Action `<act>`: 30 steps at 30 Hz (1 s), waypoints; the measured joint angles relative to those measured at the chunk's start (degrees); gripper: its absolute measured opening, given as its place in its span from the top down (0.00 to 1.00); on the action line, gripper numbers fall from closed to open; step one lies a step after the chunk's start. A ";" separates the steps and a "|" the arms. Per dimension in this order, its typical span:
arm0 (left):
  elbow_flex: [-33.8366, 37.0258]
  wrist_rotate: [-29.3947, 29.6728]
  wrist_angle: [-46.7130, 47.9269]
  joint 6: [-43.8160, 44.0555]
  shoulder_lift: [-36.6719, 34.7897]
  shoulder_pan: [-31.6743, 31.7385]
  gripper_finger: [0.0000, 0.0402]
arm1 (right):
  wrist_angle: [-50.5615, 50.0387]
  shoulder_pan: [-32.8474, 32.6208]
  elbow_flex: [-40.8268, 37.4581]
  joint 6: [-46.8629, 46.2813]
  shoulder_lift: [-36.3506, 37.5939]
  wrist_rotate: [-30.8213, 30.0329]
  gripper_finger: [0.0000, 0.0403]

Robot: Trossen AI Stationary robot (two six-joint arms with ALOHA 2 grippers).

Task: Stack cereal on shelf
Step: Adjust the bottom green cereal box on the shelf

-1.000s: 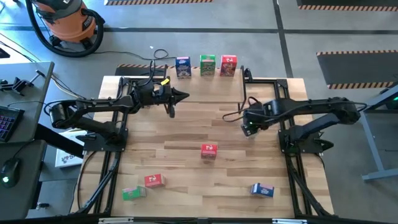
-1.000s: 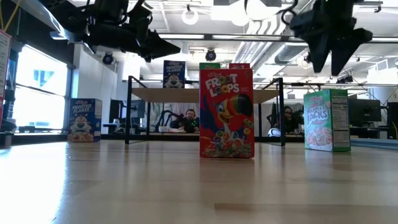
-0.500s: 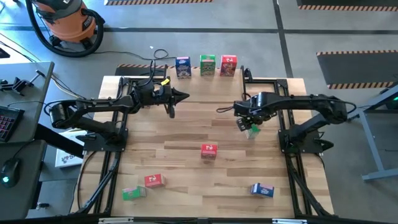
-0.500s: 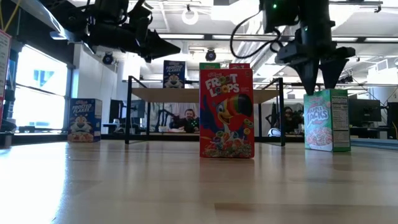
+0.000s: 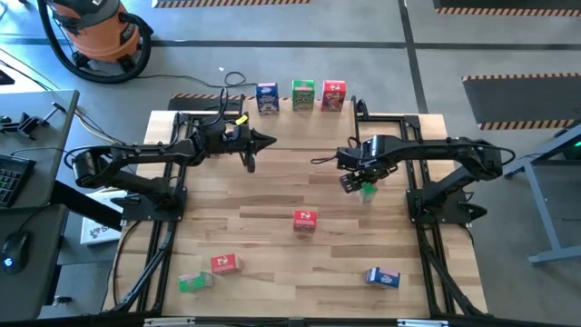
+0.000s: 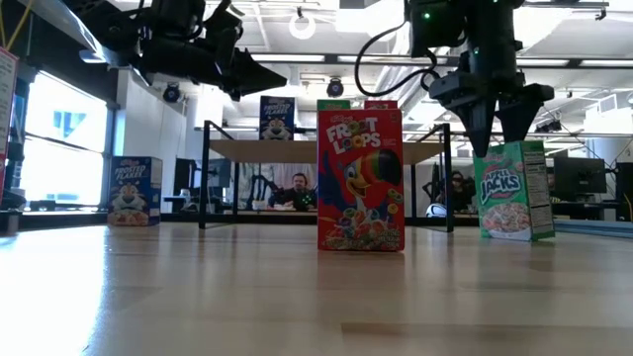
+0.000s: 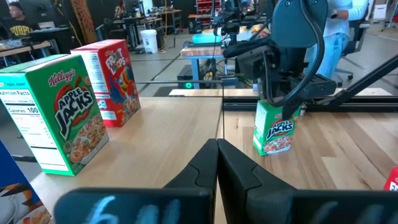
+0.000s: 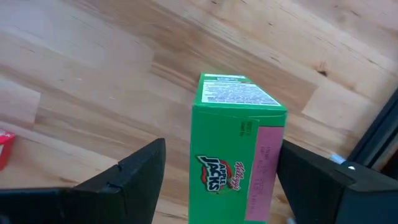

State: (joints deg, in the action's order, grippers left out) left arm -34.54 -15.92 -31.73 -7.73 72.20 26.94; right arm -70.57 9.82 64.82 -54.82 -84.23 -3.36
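A green cereal box [image 5: 367,192] stands upright on its base right of the table's middle, also in the low view as the green box [image 6: 512,191]. My right gripper [image 5: 359,181] points down over it, open, one finger [image 8: 140,171] on each side of the box's top [image 8: 239,93]. A blue box [image 5: 267,97], a green box [image 5: 303,94] and a red box [image 5: 333,95] stand on the shelf [image 6: 297,150] at the far edge. My left gripper [image 5: 265,141] hangs shut above the table's far left and holds nothing. My right gripper comes at the green box from above, its fingers across the box's narrow width. One finger [image 8: 311,177] stands close against the box's pink side [image 8: 268,168]. I cannot tell whether it touches. The other finger is clear of the box.
A red box [image 5: 305,220] stands upright mid-table. Near the front edge lie a green box [image 5: 193,282], a red box [image 5: 225,263] and a blue box [image 5: 383,277]. Another blue box [image 6: 135,191] stands far left. Black frame rails [image 5: 427,254] run along both sides.
My right gripper has shifted slightly toward the table's left and come down over the green box, its fingers now straddling the box's top.
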 joint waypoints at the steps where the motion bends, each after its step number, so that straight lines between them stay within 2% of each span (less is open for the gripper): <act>1: 0.00 0.00 0.02 0.02 0.00 0.00 1.00 | -0.01 -0.12 0.00 0.06 0.00 -0.01 0.33; 13: -0.02 0.00 0.08 0.02 0.00 0.00 1.00 | -0.35 -0.22 -0.02 2.39 0.00 -0.02 0.38; 30: -0.04 0.00 0.47 0.04 0.00 0.03 1.00 | -0.33 -0.22 -0.04 3.16 0.06 0.26 0.53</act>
State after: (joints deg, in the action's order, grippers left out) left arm -34.59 -15.92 -31.26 -7.68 72.20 26.97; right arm -70.89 9.61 64.77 -51.66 -84.16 -3.10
